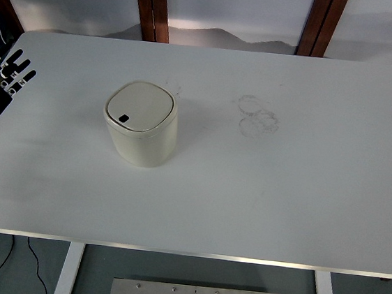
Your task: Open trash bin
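A small cream trash bin (pixel 141 124) stands upright left of the table's middle. Its rounded square lid (pixel 140 106) lies flat and closed, with a small dark button near the lid's front left edge. My left hand (pixel 5 79) hovers at the far left edge of the table, fingers spread and holding nothing, well apart from the bin. The right arm does not show.
The white table (pixel 282 198) has faint grey ring smudges (pixel 259 115) right of the bin. Brown wooden posts stand behind the far edge. A metal plate and a cable show below the near edge.
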Robot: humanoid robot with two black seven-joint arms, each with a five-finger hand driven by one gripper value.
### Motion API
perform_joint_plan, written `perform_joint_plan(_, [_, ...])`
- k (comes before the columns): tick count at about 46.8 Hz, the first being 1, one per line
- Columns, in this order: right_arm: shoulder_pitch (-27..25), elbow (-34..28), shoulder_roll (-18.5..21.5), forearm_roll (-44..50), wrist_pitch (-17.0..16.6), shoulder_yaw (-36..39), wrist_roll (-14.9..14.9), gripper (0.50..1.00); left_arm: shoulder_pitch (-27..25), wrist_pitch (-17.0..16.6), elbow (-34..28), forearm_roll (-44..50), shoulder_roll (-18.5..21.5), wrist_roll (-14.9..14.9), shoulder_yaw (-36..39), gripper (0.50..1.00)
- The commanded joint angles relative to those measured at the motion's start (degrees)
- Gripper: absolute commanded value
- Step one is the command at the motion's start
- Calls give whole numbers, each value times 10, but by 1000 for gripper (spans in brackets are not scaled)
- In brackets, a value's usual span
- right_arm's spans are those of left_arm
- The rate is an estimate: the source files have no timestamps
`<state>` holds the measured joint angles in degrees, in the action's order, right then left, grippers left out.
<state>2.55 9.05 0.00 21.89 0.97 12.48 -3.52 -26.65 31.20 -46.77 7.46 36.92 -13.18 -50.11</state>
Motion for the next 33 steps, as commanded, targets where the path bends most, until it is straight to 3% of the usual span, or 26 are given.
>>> perform_joint_plan(1, [0,0,0,0,0,0,0,995,0,-1,0,0,-1,0,0,1000])
perform_joint_plan(33, [0,0,0,0,0,0,0,995,-28,-1,-2,5,-8,2,-1,1000])
